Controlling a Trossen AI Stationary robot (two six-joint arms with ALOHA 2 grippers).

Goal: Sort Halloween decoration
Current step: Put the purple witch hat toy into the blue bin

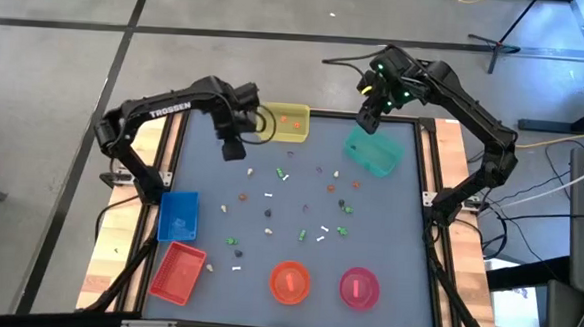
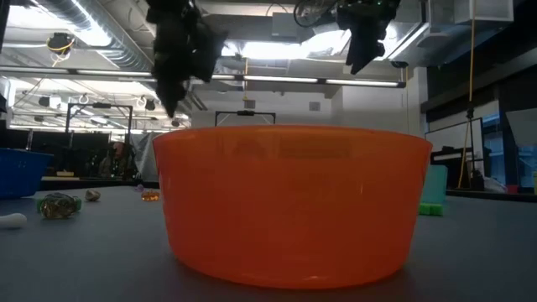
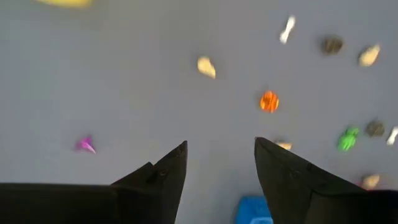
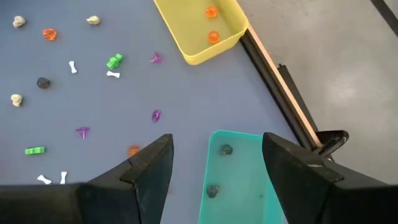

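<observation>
The Halloween decoration (image 1: 290, 205) is a scatter of tiny orange, white, green, purple, dark and beige trinkets lying on the grey table top. My left gripper (image 1: 233, 148) hangs open above the far left of the table, pointing down, near the yellow tray (image 1: 286, 122). In the left wrist view its fingers (image 3: 221, 163) stand apart over bare table, short of an orange trinket (image 3: 268, 101) and a beige one (image 3: 206, 67). My right gripper (image 4: 217, 155) is open above the teal tray (image 4: 239, 177), which holds two dark trinkets (image 4: 226, 149).
The yellow tray (image 4: 199, 31) holds two orange trinkets. A blue tray (image 1: 177, 216) and a red tray (image 1: 178, 271) lie at the left. An orange bowl (image 1: 290, 282) and a pink bowl (image 1: 359, 287) stand at the near edge. The orange bowl (image 2: 294, 205) fills the low view.
</observation>
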